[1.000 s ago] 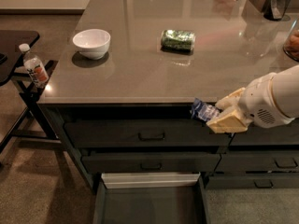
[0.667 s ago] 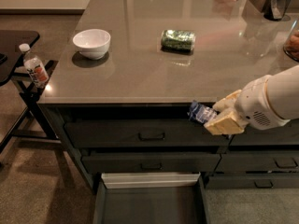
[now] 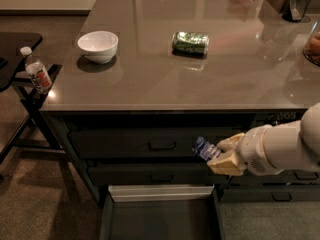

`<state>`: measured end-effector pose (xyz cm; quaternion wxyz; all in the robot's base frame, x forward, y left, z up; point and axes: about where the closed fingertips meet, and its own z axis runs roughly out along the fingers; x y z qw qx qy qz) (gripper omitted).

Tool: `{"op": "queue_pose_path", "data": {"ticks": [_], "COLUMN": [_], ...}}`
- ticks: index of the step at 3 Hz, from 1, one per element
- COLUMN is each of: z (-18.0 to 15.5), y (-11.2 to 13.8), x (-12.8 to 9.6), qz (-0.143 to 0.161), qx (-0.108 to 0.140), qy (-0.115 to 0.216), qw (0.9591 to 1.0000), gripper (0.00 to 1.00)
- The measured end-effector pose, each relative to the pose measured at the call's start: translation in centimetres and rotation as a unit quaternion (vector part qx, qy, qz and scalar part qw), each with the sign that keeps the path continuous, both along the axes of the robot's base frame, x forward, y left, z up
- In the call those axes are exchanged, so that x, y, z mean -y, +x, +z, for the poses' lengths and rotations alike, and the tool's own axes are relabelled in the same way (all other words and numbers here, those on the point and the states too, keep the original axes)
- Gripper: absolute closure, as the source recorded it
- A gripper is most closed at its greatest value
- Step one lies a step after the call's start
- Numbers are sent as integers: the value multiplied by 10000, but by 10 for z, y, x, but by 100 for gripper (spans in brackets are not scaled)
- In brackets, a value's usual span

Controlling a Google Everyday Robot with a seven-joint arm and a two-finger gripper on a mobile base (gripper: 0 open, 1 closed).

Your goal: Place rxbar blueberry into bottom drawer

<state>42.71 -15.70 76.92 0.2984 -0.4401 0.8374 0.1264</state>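
Note:
My gripper (image 3: 220, 154) reaches in from the right, in front of the drawer fronts below the counter edge. It is shut on the rxbar blueberry (image 3: 206, 148), a small dark-blue wrapped bar that sticks out to the left of the tan fingers (image 3: 226, 162). The bottom drawer (image 3: 162, 219) is pulled open below, showing a flat grey floor and a pale back edge. The bar hangs above the drawer's right back corner.
A green can (image 3: 190, 42) lies on its side on the grey countertop (image 3: 200, 79). A white bowl (image 3: 98, 46) sits at the counter's left. A water bottle (image 3: 37, 72) stands on a black stand at far left. Two closed drawer fronts (image 3: 155, 145) are above the open drawer.
My gripper has moved down and a little left with the bar, from just under the counter edge to the level of the middle drawer front, closer to the open drawer.

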Motion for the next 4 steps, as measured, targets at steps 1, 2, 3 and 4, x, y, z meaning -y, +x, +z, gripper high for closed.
{"op": "queue_pose_path", "data": {"ticks": [1,2,3,4], "z": [-53,-110,-110,-127], "y": [2,15,15,21], "x": [-2,2,2,-2], "qz": [-175,-496,-496,-518], "qx": [1,-70,-70,-125], "qy": [270,494,494,563], "qw": [9995,9975,9975,9970], "gripper": [100,100,100,100]}}
